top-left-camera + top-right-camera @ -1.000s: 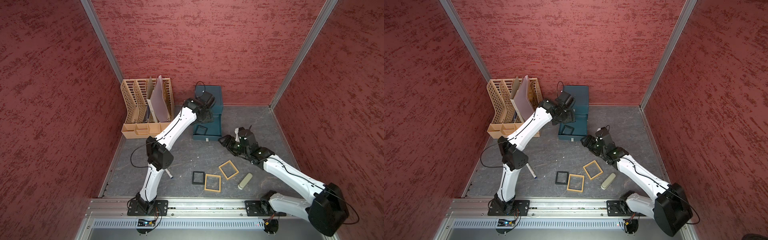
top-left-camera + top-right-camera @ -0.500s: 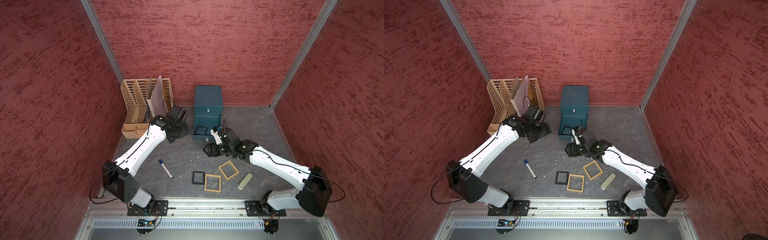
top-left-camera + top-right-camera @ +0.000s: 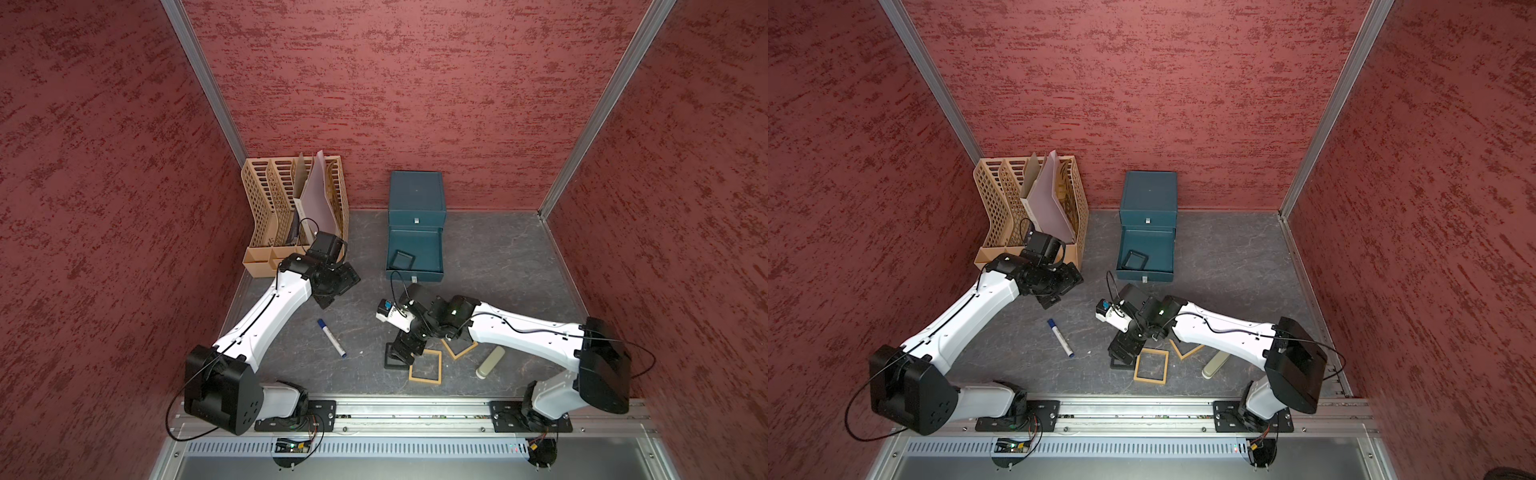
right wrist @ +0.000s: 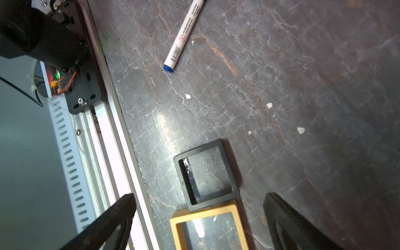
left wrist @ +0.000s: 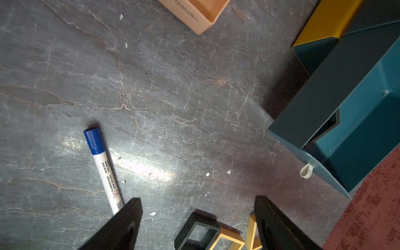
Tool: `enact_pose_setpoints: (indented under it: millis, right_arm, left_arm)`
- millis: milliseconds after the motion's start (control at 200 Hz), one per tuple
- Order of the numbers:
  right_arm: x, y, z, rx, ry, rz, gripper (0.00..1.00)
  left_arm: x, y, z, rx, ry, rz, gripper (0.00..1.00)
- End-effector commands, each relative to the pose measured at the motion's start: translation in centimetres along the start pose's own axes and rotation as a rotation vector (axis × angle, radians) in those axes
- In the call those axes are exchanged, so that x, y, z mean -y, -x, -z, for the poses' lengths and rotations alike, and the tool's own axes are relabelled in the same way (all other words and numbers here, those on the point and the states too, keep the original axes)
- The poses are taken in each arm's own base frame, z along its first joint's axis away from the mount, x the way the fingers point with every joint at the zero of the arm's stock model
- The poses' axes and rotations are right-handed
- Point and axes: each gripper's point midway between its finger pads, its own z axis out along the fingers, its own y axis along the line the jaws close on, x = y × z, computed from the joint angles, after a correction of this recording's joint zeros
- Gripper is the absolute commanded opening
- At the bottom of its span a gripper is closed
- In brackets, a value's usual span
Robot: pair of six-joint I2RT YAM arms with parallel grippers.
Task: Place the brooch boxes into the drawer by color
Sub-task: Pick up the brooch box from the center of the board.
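L gripper (image 5: 197,200) open, empty, held low to left of drawer (image 3: 417,195), arm stretched fwd. R gripper (image 4: 200,195) spread wide, aimed down, in front of drawer.

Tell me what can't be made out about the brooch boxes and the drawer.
- In both top views, the right gripper covers most of the black box on the table.
- In both top views, the right arm hides part of the farther tan box.
- Right wrist view: the nearer tan box is cut off by the picture's edge.
- Both top views: the teal drawer chest's closed top drawer hides its contents.
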Motion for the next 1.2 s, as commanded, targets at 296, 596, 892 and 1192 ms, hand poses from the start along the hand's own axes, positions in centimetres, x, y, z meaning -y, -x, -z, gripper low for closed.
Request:
enact_pose_setpoints:
  millis: [296, 596, 892, 1192]
  right_arm:
    - [-0.5, 0.9, 0.1, 0.076, 0.011, 0.299, 0.99]
    - [-0.3, -0.6, -1.2, -0.021, 0.034, 0.349, 0.99]
    - [-0.7, -0.8, -1.7, -0.032, 0.066, 0.341, 0.99]
    - [-0.7, -0.9, -2.9, -0.105, 0.091, 0.291, 0.99]
  left_arm:
    - [-0.5, -0.2, 0.4, 0.003, -0.054, -0.003, 0.87]
    - [-0.5, -0.3, 0.5, -0.001, -0.067, -0.005, 0.87]
    - [-0.6, 0.1, 0.8, 0.012, -0.062, -0.001, 0.89]
    - [-0.6, 0.0, 0.9, 0.012, -0.066, -0.006, 0.91]
